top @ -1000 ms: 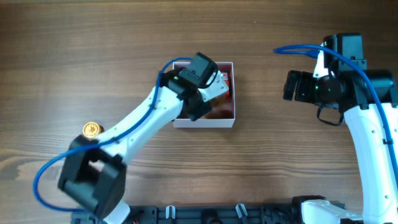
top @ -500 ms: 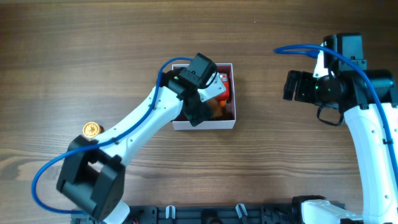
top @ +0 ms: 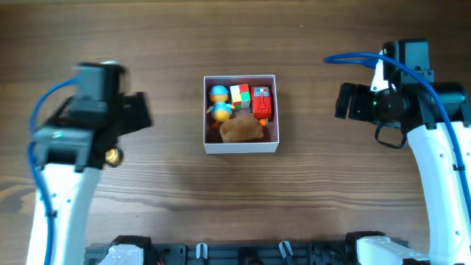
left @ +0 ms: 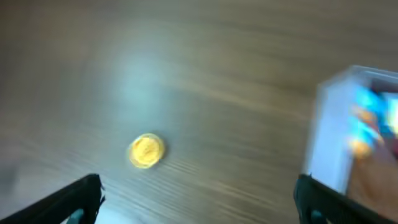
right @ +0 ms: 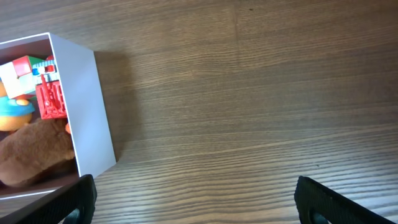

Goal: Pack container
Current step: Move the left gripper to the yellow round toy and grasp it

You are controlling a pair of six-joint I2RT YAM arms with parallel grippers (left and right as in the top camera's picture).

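Inside the square thin-walled container lies a fuzzy brown toy

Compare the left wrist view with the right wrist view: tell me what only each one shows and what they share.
Only the left wrist: a small gold disc on the table, blurred. Only the right wrist: the red toy inside the container. Both: the container's white wall, the blue-and-orange figure, the multicoloured cube, the brown plush and the table.
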